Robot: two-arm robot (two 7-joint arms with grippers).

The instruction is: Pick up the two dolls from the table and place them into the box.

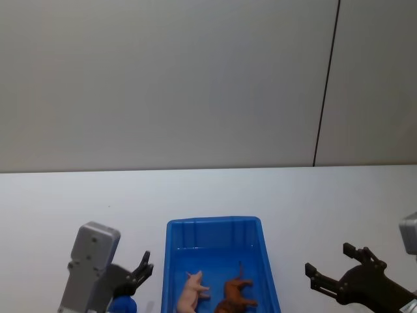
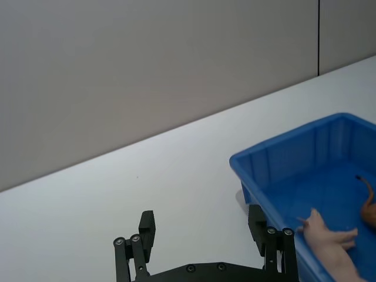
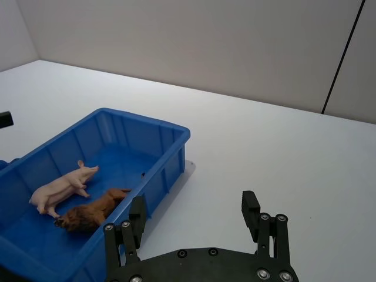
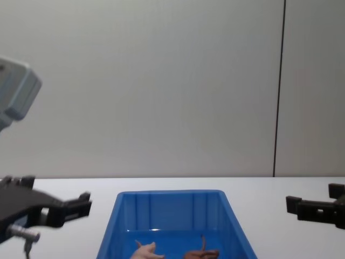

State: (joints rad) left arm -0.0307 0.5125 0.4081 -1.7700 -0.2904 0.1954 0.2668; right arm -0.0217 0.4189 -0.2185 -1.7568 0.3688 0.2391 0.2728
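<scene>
The blue box stands on the white table at the near centre. Both dolls lie on its floor side by side: the pale pink pig to the left, the brown lion to the right. My left gripper hovers open and holds nothing just left of the box. My right gripper is open too, a little farther off on the box's right. The right wrist view shows the pig and the lion inside the box, beyond the right gripper.
The white tabletop runs back from the box to a grey wall with a dark vertical seam at the right. The box's far rim sits between the two grippers in the chest view.
</scene>
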